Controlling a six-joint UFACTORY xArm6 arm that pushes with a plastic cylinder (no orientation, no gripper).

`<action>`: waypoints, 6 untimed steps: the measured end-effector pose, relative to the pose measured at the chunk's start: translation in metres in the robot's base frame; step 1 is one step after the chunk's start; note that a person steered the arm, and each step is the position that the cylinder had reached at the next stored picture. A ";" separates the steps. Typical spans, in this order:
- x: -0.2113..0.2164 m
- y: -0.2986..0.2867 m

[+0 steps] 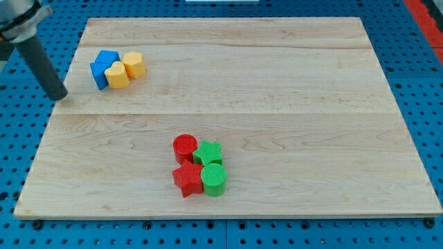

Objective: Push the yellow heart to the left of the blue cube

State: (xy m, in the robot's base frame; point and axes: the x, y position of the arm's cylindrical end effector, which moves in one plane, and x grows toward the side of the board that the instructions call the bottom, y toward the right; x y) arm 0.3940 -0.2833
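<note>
The yellow heart [117, 75] lies near the board's upper left, touching the right side of the blue cube [106, 60]. A second blue block [97, 73] sits against the cube's lower left. A yellow hexagon-like block [133, 64] touches the heart's upper right. My tip [59, 96] rests at the board's left edge, left of and slightly below the blue blocks, apart from them.
A cluster sits at the lower middle: a red cylinder [185, 147], a green star [208, 153], a red star [187, 179] and a green cylinder [214, 179]. The wooden board [277, 83] lies on a blue pegboard surface [14, 159].
</note>
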 end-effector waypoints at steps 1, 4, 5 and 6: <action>-0.014 0.050; -0.012 0.092; -0.018 0.103; -0.019 0.111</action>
State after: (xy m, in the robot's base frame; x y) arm 0.3752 -0.1728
